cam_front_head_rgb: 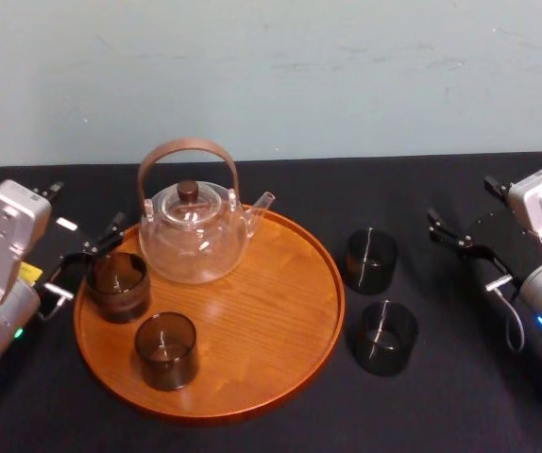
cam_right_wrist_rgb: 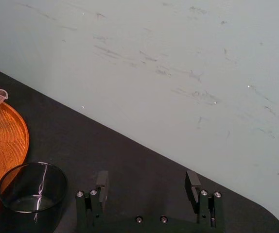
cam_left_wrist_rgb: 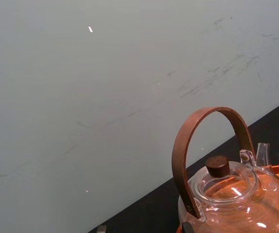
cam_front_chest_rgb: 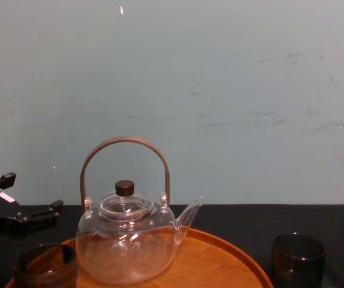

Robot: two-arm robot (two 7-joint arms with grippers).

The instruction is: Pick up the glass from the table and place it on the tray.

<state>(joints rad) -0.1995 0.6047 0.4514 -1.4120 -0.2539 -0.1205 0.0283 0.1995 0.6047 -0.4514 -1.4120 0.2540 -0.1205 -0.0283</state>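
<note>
Near glass, far glass upright on table, right of centre, beside tray. Right gripper nearer, jaws spread, glasses frame-left of it. Left gripper spread at tray's left rim.

1 teapot: clear glass, upright, brown arched handle, dark lid knob | wall: pale, scuffed

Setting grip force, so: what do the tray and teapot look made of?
Tray: wood, likely varnished; visible grain, soft sheen. Teapot: clear glossy glass, see-through; brown handle looks wooden, unsure. Left gripper is open beside the tray, right gripper open over the table.
</note>
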